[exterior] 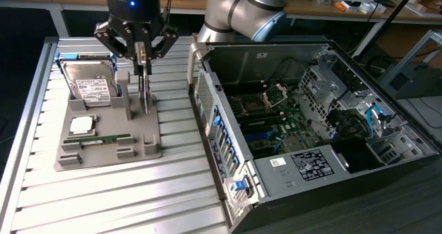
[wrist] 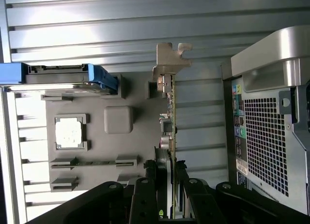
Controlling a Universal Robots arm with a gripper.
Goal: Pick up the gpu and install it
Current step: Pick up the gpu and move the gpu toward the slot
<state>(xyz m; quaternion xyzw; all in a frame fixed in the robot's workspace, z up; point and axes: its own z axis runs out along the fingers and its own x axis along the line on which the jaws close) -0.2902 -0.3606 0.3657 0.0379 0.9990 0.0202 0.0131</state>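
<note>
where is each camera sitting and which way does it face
exterior view: raised off the arm, looking down on the table, with the grey tray on its left and the open computer case on its right; the arm and gripper show.
wrist view: on the wrist, looking past the gripper's dark body at the gpu held on edge above the tray.
shared: gpu, tray, hard drive, case, gripper.

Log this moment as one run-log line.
gripper: shut on gpu | gpu: upright above gray holder, lifted off | hard drive: in holder | computer case: open, gpu not installed
</note>
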